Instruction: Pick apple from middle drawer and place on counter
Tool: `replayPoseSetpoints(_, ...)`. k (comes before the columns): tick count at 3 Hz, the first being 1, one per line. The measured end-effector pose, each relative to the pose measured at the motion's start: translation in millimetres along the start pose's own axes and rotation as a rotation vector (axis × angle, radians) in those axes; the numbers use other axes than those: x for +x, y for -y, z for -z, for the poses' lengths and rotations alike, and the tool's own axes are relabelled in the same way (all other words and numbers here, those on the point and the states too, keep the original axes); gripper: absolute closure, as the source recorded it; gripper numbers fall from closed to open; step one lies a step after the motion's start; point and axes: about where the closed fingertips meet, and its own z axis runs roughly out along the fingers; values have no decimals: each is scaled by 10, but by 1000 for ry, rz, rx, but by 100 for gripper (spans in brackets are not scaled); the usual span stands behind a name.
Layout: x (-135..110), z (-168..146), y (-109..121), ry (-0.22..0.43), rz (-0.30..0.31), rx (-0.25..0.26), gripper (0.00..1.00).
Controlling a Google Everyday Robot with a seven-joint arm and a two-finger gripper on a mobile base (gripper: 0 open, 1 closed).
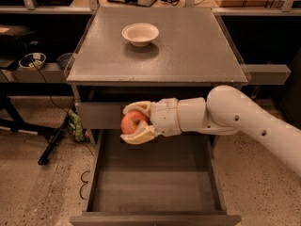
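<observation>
My gripper (133, 123) is shut on the red and yellowish apple (132, 123), with one cream finger above it and one below. It holds the apple in the air above the back left part of the open middle drawer (150, 182), in front of the closed top drawer front. The drawer's bare bottom holds nothing. The grey counter (188, 46) lies just above and behind the gripper. My white arm reaches in from the right.
A cream-white bowl (140, 33) stands on the back left of the counter. Shelves with small bowls and cables lie to the left, and a black stand leg (51, 142) rests on the floor left of the cabinet.
</observation>
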Motion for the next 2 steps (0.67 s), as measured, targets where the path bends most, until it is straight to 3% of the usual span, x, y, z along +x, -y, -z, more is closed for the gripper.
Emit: replayPoseSetpoints(2,-105,10,124,10,28,26,100)
